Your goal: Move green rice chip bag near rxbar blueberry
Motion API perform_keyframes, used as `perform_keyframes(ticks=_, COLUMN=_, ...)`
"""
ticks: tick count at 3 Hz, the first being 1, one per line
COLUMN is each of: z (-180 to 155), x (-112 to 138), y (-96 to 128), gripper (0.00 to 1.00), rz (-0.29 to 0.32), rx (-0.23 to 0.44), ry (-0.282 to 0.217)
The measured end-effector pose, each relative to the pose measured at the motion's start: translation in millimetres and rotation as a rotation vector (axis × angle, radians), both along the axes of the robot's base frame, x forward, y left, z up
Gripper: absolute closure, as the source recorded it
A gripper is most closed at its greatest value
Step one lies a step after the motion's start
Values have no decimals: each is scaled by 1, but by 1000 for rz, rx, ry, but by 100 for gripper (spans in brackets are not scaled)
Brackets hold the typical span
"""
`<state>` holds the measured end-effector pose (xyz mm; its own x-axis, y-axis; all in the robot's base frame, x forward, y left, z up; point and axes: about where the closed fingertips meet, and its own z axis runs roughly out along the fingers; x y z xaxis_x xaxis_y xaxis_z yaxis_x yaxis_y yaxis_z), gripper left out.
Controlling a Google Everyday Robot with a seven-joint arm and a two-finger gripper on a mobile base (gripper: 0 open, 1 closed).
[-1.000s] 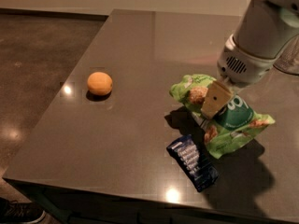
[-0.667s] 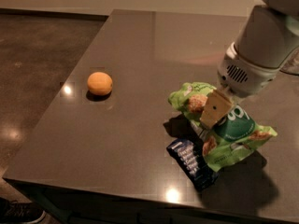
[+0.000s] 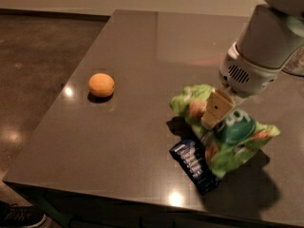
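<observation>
The green rice chip bag [image 3: 232,137] is crumpled at the right front of the dark table [image 3: 142,56]. My gripper [image 3: 213,120] comes down from the upper right and is opening at the bag's upper middle. One tan finger [image 3: 217,107] shows in front of the bag; the other is hidden behind it. The rxbar blueberry [image 3: 194,164], a dark-blue bar with white text, lies flat just left of and below the bag. The bag's lower edge overlaps or touches it.
A round orange fruit [image 3: 101,85] sits on the left part of the table. The table's front edge [image 3: 118,191] runs just below the bar. The white arm [image 3: 266,46] fills the upper right. A shoe [image 3: 19,215] shows on the floor at the lower left.
My gripper and the green bag have moved down and slightly left, closing the gap to the blue bar. The orange fruit and the bar have not moved.
</observation>
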<state>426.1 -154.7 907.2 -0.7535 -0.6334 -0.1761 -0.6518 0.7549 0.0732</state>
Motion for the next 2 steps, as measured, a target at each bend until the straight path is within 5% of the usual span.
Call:
perform_keyframes(ticks=1, z=0, x=1, y=1, gripper=0, rz=1, rx=2, ry=-6)
perform_keyframes(ticks=2, z=0, x=1, y=1, gripper=0, rz=1, rx=2, ry=-6)
